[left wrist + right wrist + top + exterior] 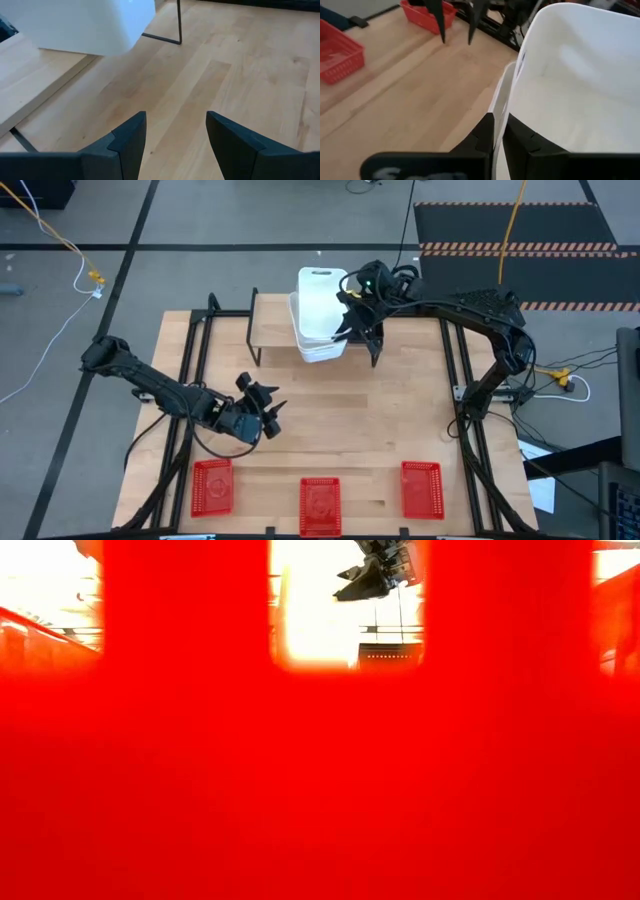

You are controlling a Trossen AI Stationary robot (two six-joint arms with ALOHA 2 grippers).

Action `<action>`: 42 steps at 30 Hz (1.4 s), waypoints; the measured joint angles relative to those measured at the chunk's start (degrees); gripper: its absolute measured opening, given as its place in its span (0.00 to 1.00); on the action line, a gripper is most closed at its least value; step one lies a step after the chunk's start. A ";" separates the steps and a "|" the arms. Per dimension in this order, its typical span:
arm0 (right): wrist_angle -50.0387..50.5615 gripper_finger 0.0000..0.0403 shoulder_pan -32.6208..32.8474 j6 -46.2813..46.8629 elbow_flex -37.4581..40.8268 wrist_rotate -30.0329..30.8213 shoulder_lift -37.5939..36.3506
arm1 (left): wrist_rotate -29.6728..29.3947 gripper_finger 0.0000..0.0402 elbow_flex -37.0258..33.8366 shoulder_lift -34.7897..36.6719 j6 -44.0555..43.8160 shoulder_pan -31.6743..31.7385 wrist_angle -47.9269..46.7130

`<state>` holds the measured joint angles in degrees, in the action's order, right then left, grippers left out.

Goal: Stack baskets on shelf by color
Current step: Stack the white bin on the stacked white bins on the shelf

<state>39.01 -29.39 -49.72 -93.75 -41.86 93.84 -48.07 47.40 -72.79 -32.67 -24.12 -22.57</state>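
Note:
A stack of white baskets (318, 340) stands on the light wood shelf (272, 320) at the far middle of the table. My right gripper (352, 318) is shut on the top white basket (321, 290), which sits askew above the others; it also fills the right side of the right wrist view (570, 90). My left gripper (266, 416) hangs open and empty over bare table in front of the shelf, its fingers apart in the left wrist view (175, 140). Three red baskets (212, 485), (320, 505), (421, 488) rest flat along the near edge. No black baskets show. My right gripper holds the top white basket by its side wall at the rim (506, 107), on the side toward the table's right. One finger is inside the basket and one finger (482, 132) is outside. The fingers come from the right, slanting down. The basket is tilted above the lower white baskets.
A red basket (320, 760) close to the low camera blocks nearly all of that view; only my right gripper (375, 575) shows through a gap. Black frame rails (195, 350), (455, 370) run along both table sides. Bare wood lies between the shelf and the red baskets.

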 joint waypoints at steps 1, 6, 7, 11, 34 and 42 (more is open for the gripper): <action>0.15 0.04 0.00 -0.66 0.00 -0.58 -0.13 | 0.02 0.52 0.00 0.00 0.00 0.00 0.00; 0.92 0.04 0.20 -1.78 0.00 -1.95 -0.61 | 0.00 0.52 0.00 0.00 -0.01 0.00 -0.47; 1.11 0.04 0.22 -1.78 0.00 -1.96 -0.70 | 0.00 0.52 0.00 0.00 -0.01 0.00 -0.50; 2.59 0.04 0.24 -2.38 0.00 -1.93 -0.72 | -0.02 0.52 0.00 0.00 -0.17 0.00 -0.57; -11.20 0.40 0.18 12.74 0.00 9.67 -5.72 | 1.92 0.52 -0.02 -6.99 16.70 18.24 11.13; -27.44 0.37 -8.29 29.41 0.00 16.97 -7.83 | 6.53 0.52 -0.02 -6.95 24.97 29.54 10.89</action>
<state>11.57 -37.68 -20.31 -93.76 -24.89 86.02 -41.55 47.37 -79.75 -7.70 5.42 -11.68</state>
